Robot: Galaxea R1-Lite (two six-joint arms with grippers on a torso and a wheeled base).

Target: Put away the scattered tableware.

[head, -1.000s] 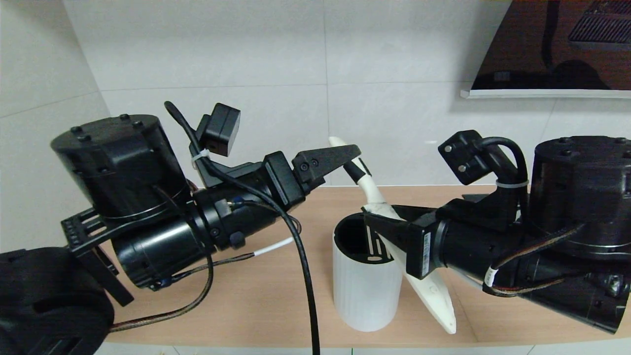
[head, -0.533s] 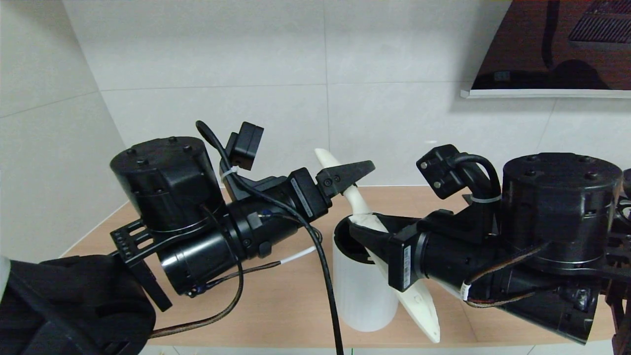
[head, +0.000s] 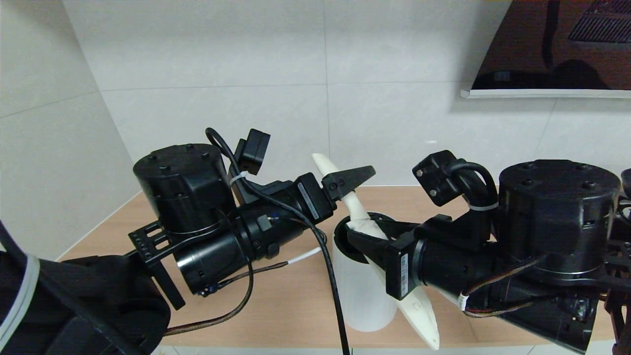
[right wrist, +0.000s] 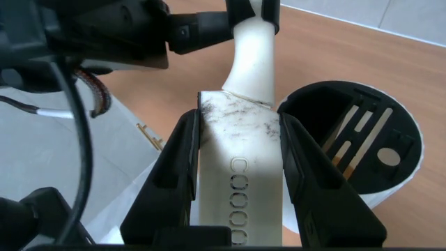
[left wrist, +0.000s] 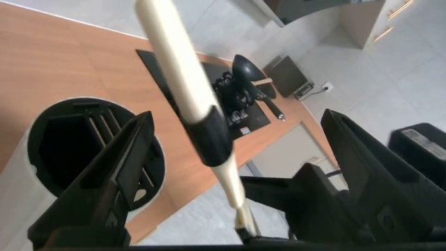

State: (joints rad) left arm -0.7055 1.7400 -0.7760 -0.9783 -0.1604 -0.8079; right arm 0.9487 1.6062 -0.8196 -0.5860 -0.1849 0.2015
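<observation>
White holder (head: 362,296) is standing on the wooden counter (head: 276,296). Above its rim the right gripper (head: 367,239) is clamping the flat end of a white utensil (head: 356,209), tilted, handle up. The left gripper (left wrist: 233,139) is straddling that handle, its 2 fingers spread, not touching. Seemingly a handover is being set up, calling for the left closing next. Pale strips inside the holder are proving unreadable: dividers or cutlery.

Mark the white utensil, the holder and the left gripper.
white utensil (head: 419,311), head view, on its broad lower end.
holder (head: 362,301), head view, on its outer wall.
left gripper (left wrist: 238,115), left wrist view, midway between its open fingers.
</observation>
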